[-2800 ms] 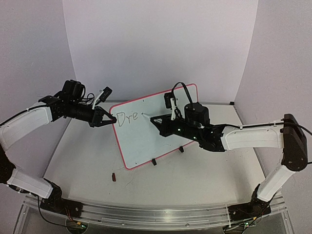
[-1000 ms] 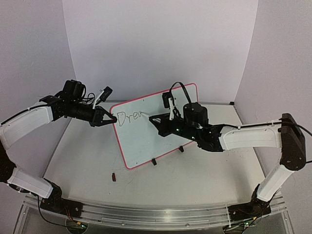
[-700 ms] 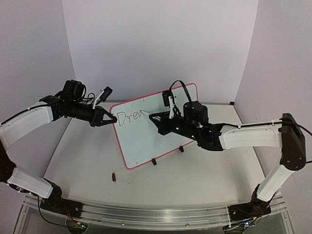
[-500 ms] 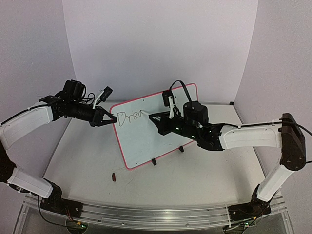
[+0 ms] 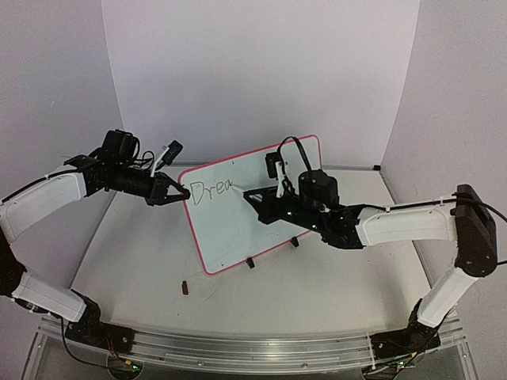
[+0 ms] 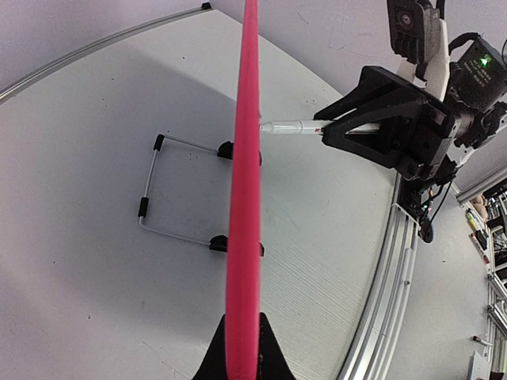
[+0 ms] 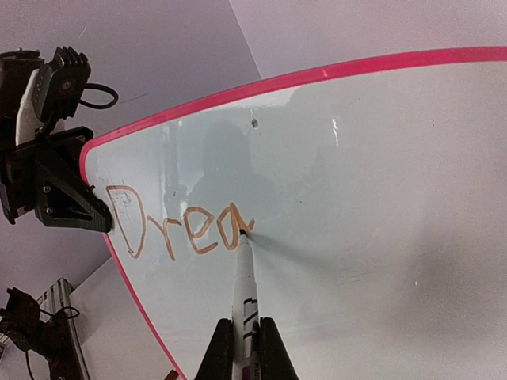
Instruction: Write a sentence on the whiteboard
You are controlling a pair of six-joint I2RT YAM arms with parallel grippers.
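Observation:
The whiteboard (image 5: pixel 261 198), white with a red frame, stands tilted on the table. My left gripper (image 5: pixel 184 191) is shut on its left edge; in the left wrist view the red frame (image 6: pixel 244 198) runs edge-on between the fingers. My right gripper (image 5: pixel 252 195) is shut on a white marker pen (image 7: pixel 245 293), whose tip touches the board. The sentence (image 7: pixel 178 229) reads "Drea" at the board's upper left, also seen in the top view (image 5: pixel 212 189). The marker (image 6: pixel 289 127) shows in the left wrist view, meeting the board.
A small dark red cap (image 5: pixel 185 287) lies on the table in front of the board. The board's wire stand with black feet (image 6: pixel 170 190) rests behind it. An aluminium rail (image 5: pixel 238 348) runs along the near table edge.

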